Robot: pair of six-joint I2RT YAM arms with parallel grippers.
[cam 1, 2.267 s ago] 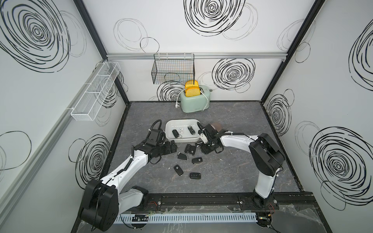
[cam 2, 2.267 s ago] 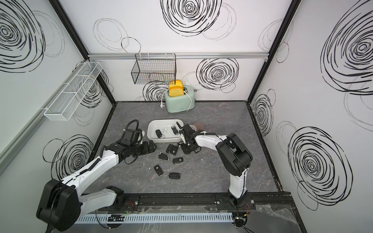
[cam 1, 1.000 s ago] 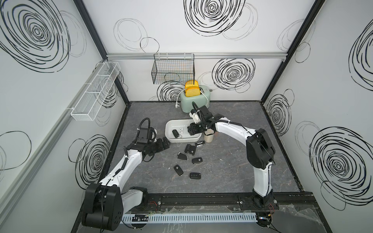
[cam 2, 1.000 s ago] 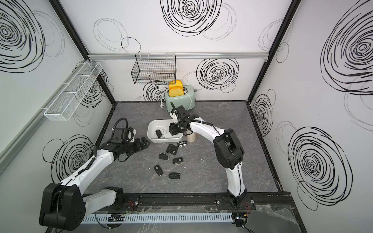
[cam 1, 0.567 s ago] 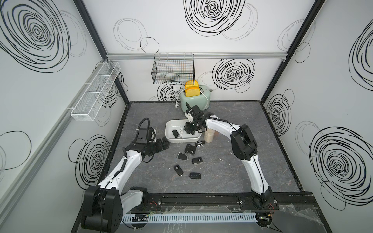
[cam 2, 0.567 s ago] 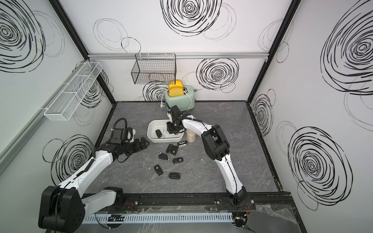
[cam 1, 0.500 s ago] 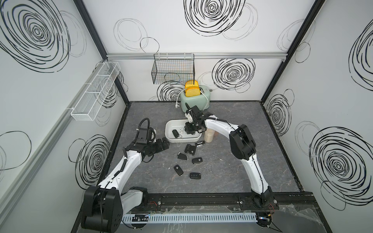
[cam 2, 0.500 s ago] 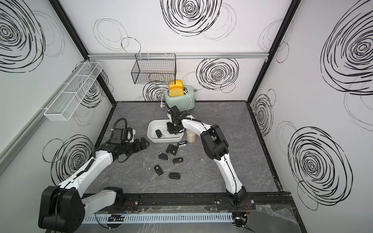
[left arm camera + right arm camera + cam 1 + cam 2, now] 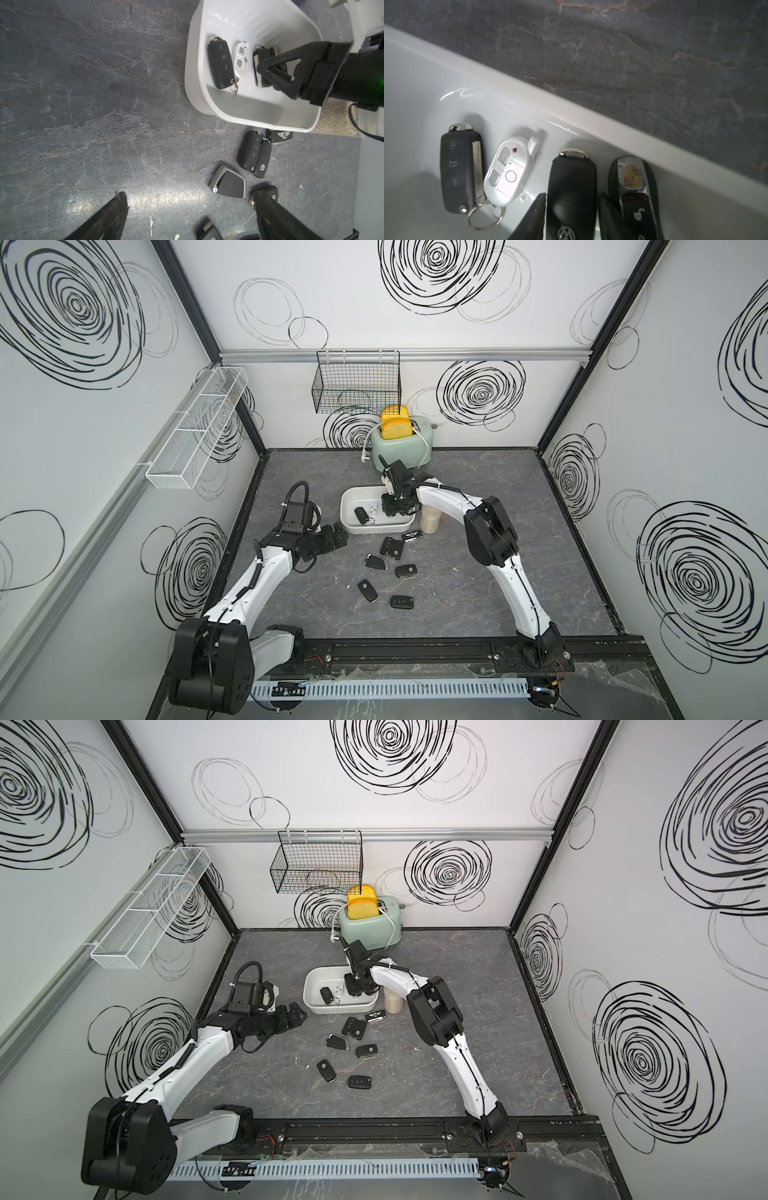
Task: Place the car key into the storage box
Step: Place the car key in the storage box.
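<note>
Glossy white plastic box [image 9: 571, 110], rounded and lipped, on a veined grey stone-look desk [image 9: 83, 104]. A smooth black oblong key [image 9: 571, 182] with a metal loop lies flat inside it. The right claw [image 9: 572, 195] straddles it, jaws narrowly apart; grip unclear. The left claw [image 9: 188, 194] gapes wide, empty

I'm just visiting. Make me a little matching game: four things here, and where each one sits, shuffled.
Things:
1 white key fob
2 silver-edged key
3 yellow toast
4 black wire basket

Places:
A in the toaster
B on the back wall
C in the storage box
D on the table, outside the box

Pairs: 1-C; 2-D; 3-A; 4-B
</note>
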